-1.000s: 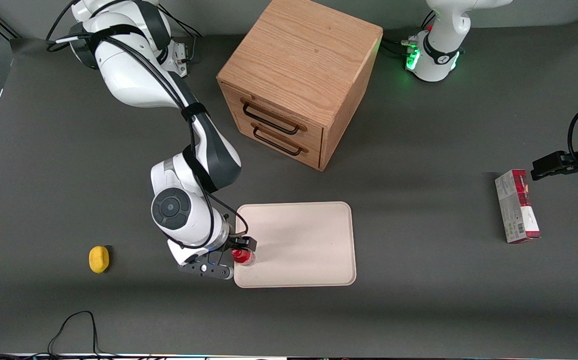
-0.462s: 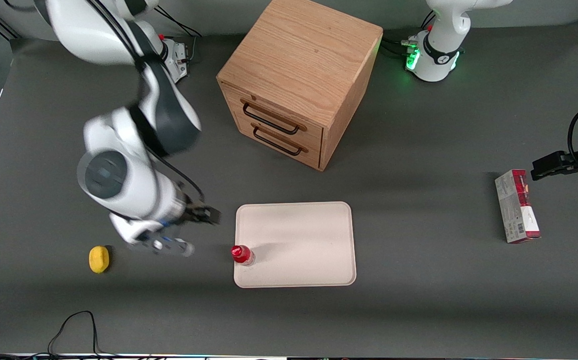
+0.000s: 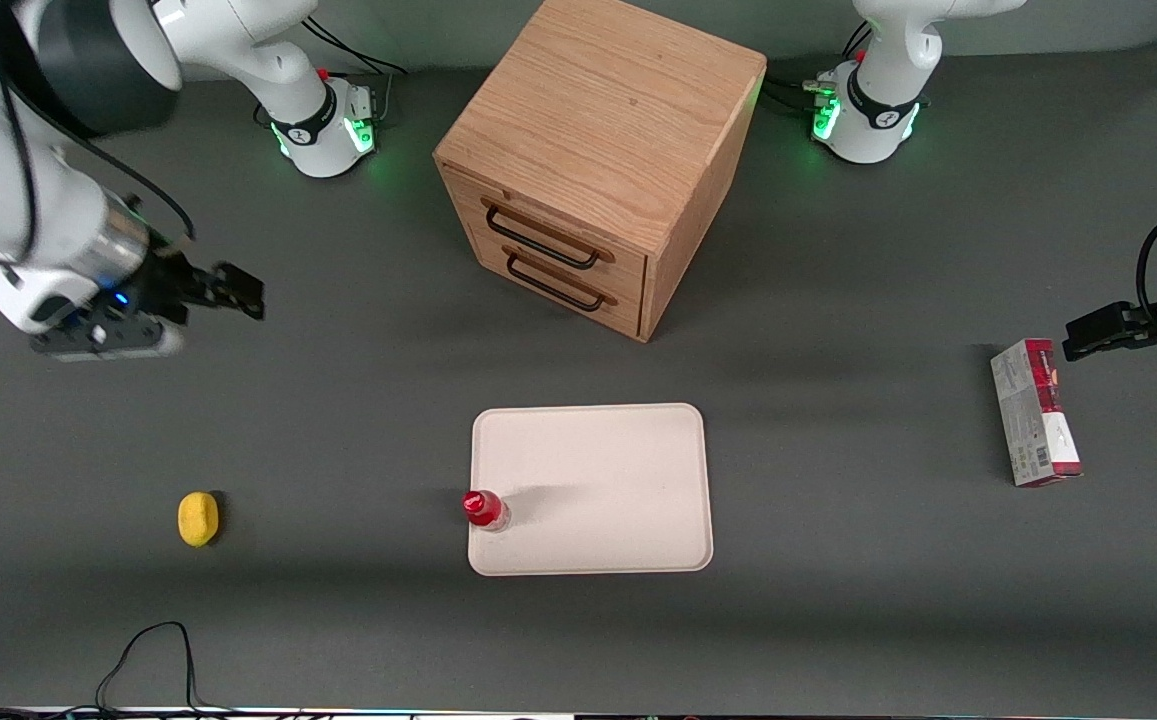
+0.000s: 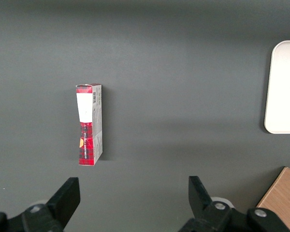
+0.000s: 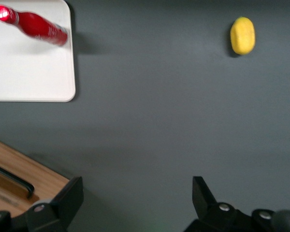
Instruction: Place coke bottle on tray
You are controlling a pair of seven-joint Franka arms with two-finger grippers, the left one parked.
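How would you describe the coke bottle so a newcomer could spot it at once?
Find the cream tray in front of the wooden drawer cabinet. The coke bottle stands upright at its edge toward the working arm; the open gripper is well clear. It is slim and red-capped, unlike the yellow object.

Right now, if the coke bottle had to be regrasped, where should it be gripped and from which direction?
The coke bottle stands upright at the tray edge. Probably best: descend from above and close on the neck below the red cap, since it is slim and nothing crowds it. The gripper, open, hangs far off toward the working arm's end.
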